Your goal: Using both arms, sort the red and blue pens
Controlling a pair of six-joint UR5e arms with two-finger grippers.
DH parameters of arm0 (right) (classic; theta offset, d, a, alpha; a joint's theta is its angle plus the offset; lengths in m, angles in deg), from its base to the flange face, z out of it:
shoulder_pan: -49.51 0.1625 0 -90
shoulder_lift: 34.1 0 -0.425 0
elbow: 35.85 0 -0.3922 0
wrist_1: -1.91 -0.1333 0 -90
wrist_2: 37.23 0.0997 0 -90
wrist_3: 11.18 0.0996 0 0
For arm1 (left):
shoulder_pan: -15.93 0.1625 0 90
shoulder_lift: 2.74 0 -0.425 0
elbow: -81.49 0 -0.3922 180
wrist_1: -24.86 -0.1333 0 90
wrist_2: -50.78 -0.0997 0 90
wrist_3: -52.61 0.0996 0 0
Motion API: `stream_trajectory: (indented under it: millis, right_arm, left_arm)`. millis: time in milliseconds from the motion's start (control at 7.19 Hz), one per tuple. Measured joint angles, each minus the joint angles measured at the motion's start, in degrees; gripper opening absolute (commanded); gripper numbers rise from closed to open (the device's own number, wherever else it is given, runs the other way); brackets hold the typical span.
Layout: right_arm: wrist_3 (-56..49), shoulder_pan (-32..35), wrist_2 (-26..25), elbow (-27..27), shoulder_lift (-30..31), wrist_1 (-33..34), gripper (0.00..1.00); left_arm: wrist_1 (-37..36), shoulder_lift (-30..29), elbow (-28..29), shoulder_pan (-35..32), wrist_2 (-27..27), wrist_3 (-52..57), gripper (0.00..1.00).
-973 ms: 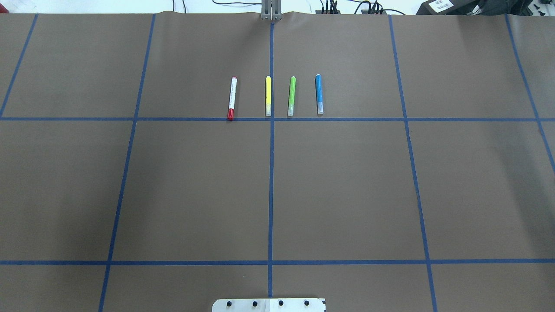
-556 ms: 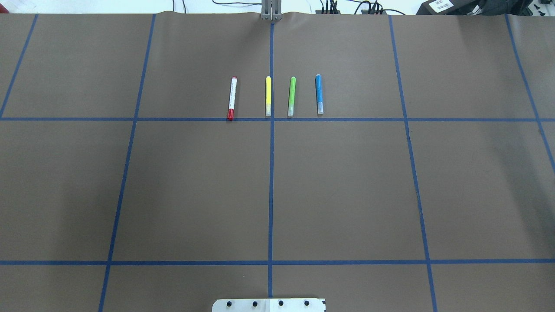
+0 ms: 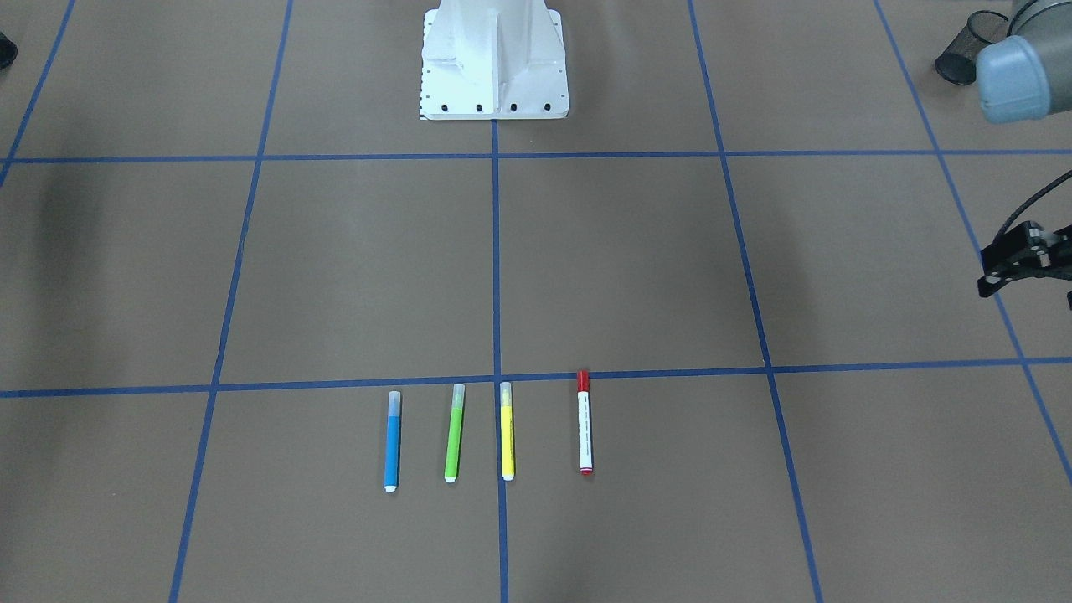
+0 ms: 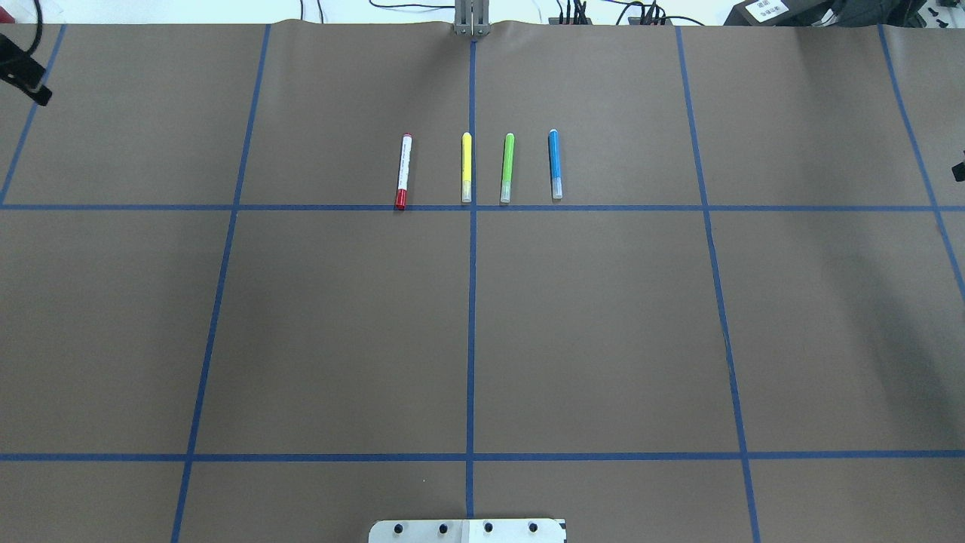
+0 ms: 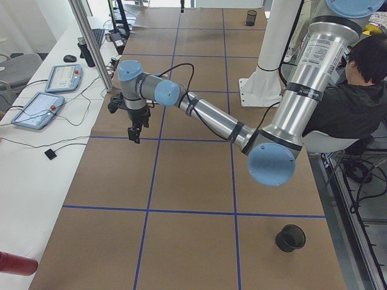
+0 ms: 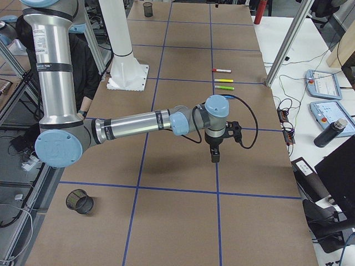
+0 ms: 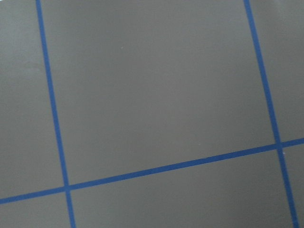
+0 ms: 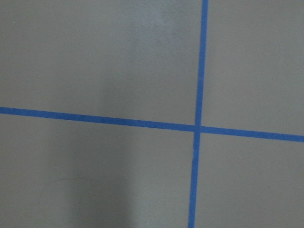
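The red pen [image 4: 403, 171], white-barrelled with a red cap, and the blue pen [image 4: 555, 164] lie at the two ends of a row of markers beyond the table's middle, also seen as the red pen [image 3: 584, 423] and blue pen [image 3: 391, 441]. My left gripper [image 4: 36, 89] pokes in at the far left edge, well away from the red pen. It hangs above the paper in the left side view, left gripper [image 5: 134, 134]. Only a black sliver of my right gripper [image 4: 959, 170] shows at the right edge; it hovers over the tape lines, right gripper [image 6: 214, 158]. Both are open.
A yellow marker [image 4: 466, 167] and a green marker [image 4: 507, 167] lie between the two pens. The white pedestal [image 3: 494, 59] stands at the robot's side. Black mesh cups [image 5: 290, 237] [image 6: 79, 200] sit at the table's ends. A seated person [image 5: 357, 90] is behind the robot.
A black part of my left gripper has come into the overhead view at the top left, and a sliver of the right one at the right edge. The pens have not moved.
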Motion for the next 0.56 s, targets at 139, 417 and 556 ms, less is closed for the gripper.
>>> stream_trajectory:
  millis: [139,417,556]
  right_arm:
    - [0.3,-0.1,1.2,-0.8,0.0,0.0,1.00]
    - [0.7,-0.7,2.2,-1.8,-0.8,0.4,1.00]
    - [1.1,-2.2,2.2,-1.5,-3.2,2.3,1.00]
  left_arm:
    - [-1.3,-3.5,1.7,2.6,-0.8,-0.9,1.00]
    - [-2.1,-13.4,10.0,8.6,-1.9,-10.6,1.00]
    - [-1.9,-18.8,15.3,11.9,-2.1,-15.2,1.00]
